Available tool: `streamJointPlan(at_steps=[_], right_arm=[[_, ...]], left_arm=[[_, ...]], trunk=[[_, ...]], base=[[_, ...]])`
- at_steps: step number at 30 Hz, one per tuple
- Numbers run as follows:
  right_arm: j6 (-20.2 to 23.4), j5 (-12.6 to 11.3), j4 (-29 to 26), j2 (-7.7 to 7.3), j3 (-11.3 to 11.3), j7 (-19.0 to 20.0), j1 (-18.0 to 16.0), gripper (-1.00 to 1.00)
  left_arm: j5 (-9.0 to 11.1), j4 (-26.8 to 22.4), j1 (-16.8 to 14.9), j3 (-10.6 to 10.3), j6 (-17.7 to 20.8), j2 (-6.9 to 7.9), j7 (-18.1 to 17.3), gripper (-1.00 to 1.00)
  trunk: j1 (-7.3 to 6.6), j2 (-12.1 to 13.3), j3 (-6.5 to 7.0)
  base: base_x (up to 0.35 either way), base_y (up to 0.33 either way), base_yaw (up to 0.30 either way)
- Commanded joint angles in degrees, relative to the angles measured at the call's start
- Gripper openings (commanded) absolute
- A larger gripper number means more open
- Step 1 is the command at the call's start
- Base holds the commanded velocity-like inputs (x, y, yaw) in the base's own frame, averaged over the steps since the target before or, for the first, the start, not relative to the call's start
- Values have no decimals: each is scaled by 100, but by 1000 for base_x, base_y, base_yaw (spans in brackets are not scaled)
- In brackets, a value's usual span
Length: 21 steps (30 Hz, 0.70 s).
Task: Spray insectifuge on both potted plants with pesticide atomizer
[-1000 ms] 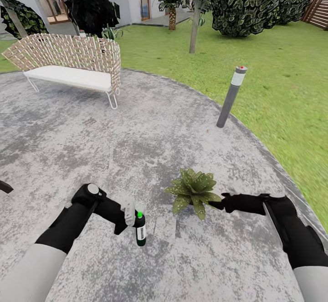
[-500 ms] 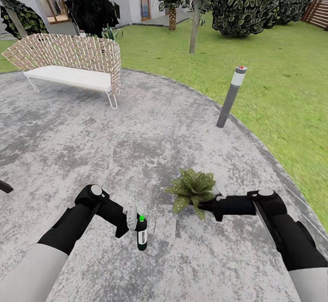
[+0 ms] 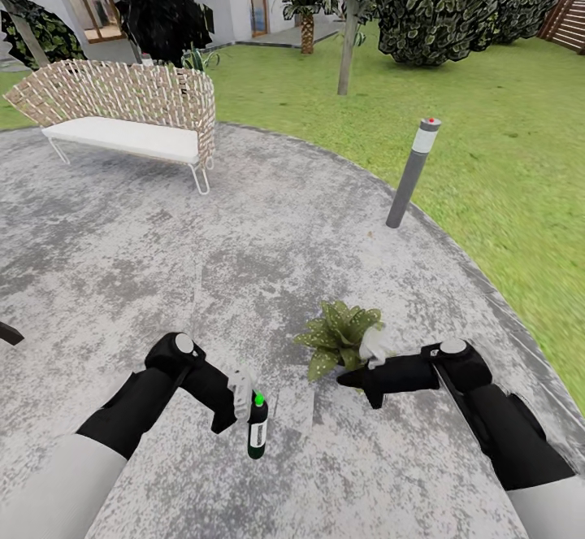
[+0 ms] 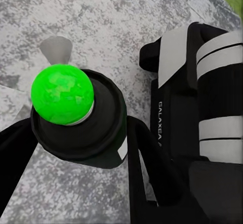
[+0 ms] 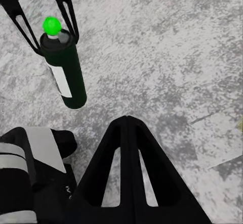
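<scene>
The pesticide atomizer point(image 3: 257, 429) is a slim dark bottle with a white label and a bright green cap, held upright low over the grey patio point(image 3: 162, 262). My left gripper point(image 3: 244, 390) is shut on its neck. From above, the green cap point(image 4: 62, 94) sits between the black fingers point(image 4: 147, 168). One potted plant point(image 3: 340, 332), a low rosette of speckled green leaves, sits just right of the bottle. My right gripper point(image 3: 351, 378) is shut and empty at the plant's near side, pointing toward the atomizer point(image 5: 65, 69). Its fingertips point(image 5: 126, 121) touch each other.
A wicker bench point(image 3: 122, 108) with a white cushion stands at the patio's far left. A grey bollard light point(image 3: 412, 171) leans at the patio's right rim. Lawn point(image 3: 504, 157), a tree trunk point(image 3: 349, 51), bushes and a wooden fence point(image 3: 569, 10) lie beyond.
My left gripper has carried the atomizer a little to the right and nearer to me. My right gripper has swung left past the plant's near side toward the bottle.
</scene>
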Motion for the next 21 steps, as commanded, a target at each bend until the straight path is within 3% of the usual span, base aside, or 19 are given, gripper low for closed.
streamJointPlan(at_steps=[1,6,16,19,21], right_arm=[[42,34,-14,1,103,30,-5,-100],[42,34,-67,21,211,30,-5,-100],[42,34,-190,50,247,34,-5,-100],[42,34,-203,51,570,32,-5,-100],[42,34,-204,51,668,31,-5,-100]], left_arm=[[-33,-7,-11,-25,68,3,-29,-100],[-38,-7,-24,-165,74,3,-29,-100],[-47,1,-33,-201,89,-2,-29,-100],[-47,-1,-35,-209,92,-12,-29,-100],[-47,-1,-35,-214,92,-18,-29,-100]], trunk=[[-1,-2,-4],[-1,-2,-4],[-1,-2,-4],[-1,-2,-4],[-1,-2,-4]], base=[[0,0,0],[0,0,0],[0,0,0],[0,0,0],[0,0,0]])
